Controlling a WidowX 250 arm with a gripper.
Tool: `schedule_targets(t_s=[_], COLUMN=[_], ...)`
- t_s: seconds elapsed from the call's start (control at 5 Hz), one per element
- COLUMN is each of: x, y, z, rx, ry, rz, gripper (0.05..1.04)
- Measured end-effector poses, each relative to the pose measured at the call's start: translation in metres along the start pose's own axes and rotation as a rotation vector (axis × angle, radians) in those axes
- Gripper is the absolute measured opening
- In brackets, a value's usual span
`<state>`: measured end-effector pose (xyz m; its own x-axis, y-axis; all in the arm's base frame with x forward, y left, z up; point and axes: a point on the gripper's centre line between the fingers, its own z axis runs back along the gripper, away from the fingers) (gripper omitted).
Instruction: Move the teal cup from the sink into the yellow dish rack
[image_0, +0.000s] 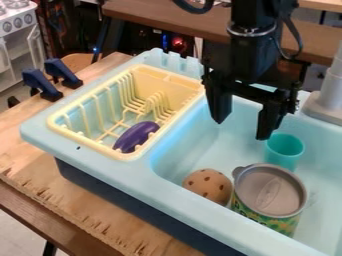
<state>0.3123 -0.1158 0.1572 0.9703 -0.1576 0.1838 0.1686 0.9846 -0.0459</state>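
The gripper hangs wide open, empty, above the sink. The rack keeps the purple toy eggplant apart from the can.

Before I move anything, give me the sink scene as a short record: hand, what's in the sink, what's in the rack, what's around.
Hand: open, holding nothing, above the sink
Nearest thing: teal cup
In sink: cup; can, upright; spotted brown ball beside the can
Rack: yellow, left of the basin in the picture
In rack: purple eggplant
Sink's far side: grey faucet
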Motion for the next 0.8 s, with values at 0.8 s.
schedule_targets(t_s=[0.8], x=[0.016], y=[-0.012], z=[-0.022], rx=[-0.007], ry=[-0.009], rz=[0.036], gripper=[1.003])
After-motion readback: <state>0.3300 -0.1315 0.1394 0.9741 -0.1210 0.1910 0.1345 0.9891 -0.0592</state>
